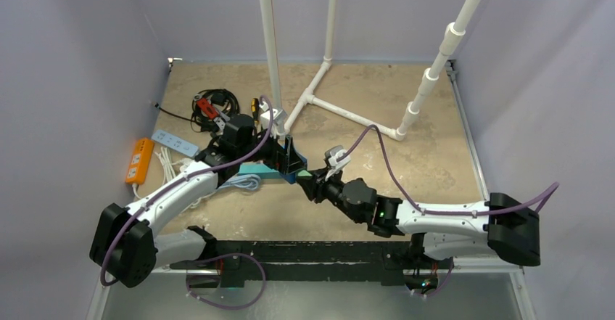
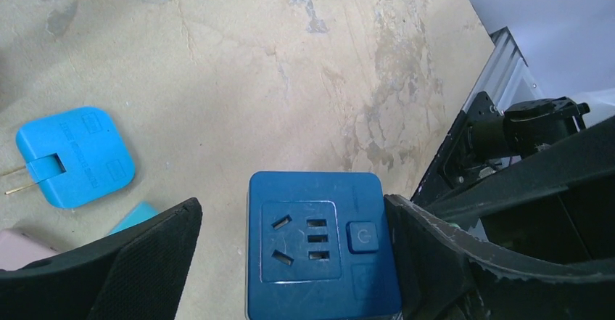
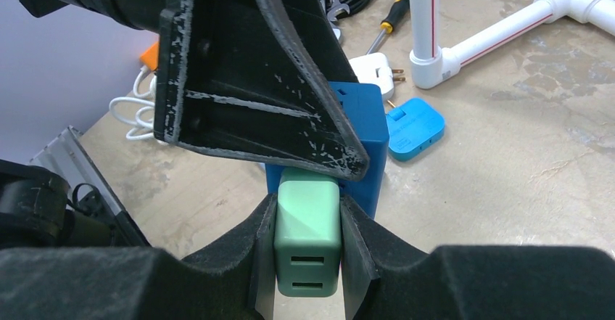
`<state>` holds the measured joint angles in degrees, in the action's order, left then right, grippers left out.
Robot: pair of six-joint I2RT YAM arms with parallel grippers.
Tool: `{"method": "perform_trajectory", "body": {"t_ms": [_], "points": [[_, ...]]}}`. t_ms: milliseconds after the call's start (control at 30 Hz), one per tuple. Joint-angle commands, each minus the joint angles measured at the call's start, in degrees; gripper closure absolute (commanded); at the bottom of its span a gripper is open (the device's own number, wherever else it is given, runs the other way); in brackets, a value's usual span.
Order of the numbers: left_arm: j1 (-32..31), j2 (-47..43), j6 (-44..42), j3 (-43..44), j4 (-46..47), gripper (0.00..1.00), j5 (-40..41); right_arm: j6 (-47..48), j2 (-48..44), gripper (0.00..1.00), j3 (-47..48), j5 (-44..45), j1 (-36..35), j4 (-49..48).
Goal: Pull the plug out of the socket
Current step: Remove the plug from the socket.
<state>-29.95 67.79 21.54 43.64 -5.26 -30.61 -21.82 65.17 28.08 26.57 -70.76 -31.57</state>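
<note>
Location type: robotics laboratory test cell. Indicators:

- The left arm (image 1: 170, 189) and right arm (image 1: 450, 222) are bolted to a black mounting rail (image 1: 312, 251) at the near edge of a worn beige tabletop (image 1: 435, 153).
- Plain pale partition walls (image 1: 72, 59) enclose the tabletop on three sides.
- A white PVC pipe frame (image 1: 352, 117) stands on it.
- Electrical items lie on the surface: an orange power strip (image 1: 139, 160), a white power strip (image 1: 175, 141), and a blue socket cube (image 2: 319, 247) carrying a green plug (image 3: 308, 233).
- A screwdriver (image 3: 391, 17) lies near coiled black cables (image 1: 217, 102).
</note>
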Motion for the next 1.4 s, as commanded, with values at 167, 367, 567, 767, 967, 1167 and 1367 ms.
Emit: {"method": "perform_trajectory", "body": {"t_ms": [167, 367, 567, 767, 967, 1167, 1367], "points": [[0.47, 1.56, -0.18, 2.53, -0.10, 0.24, -0.46, 0.80, 2.44, 1.00, 5.22, 6.73, -2.71, -3.00], [0.43, 1.30, -0.51, 2.49, -0.19, 0.52, -1.01, -1.21, 3.12, 1.00, 5.87, 7.80, -2.71, -0.96], [0.44, 0.14, -1.05, 2.34, -0.28, 0.71, -0.87, -2.58, 2.62, 1.00, 4.88, 6.04, -2.71, -1.29], [0.45, -3.00, -1.89, 1.80, 0.13, 0.77, 0.41, -2.44, 1.98, 1.00, 2.96, 1.94, -2.55, -5.25], [0.45, -5.64, -2.81, 1.22, 0.25, 0.84, 0.89, -2.37, 0.63, 1.00, -0.06, -6.85, -0.56, -10.46], [0.43, -6.34, -3.25, 1.12, -0.01, 0.89, 1.22, -3.05, -2.49, 1.00, -2.85, -13.88, 2.64, -13.59], [0.49, -6.68, -3.42, 1.15, -0.52, 0.93, 2.80, -3.01, -2.00, 1.00, -2.30, -9.97, 2.91, -11.32]]}}
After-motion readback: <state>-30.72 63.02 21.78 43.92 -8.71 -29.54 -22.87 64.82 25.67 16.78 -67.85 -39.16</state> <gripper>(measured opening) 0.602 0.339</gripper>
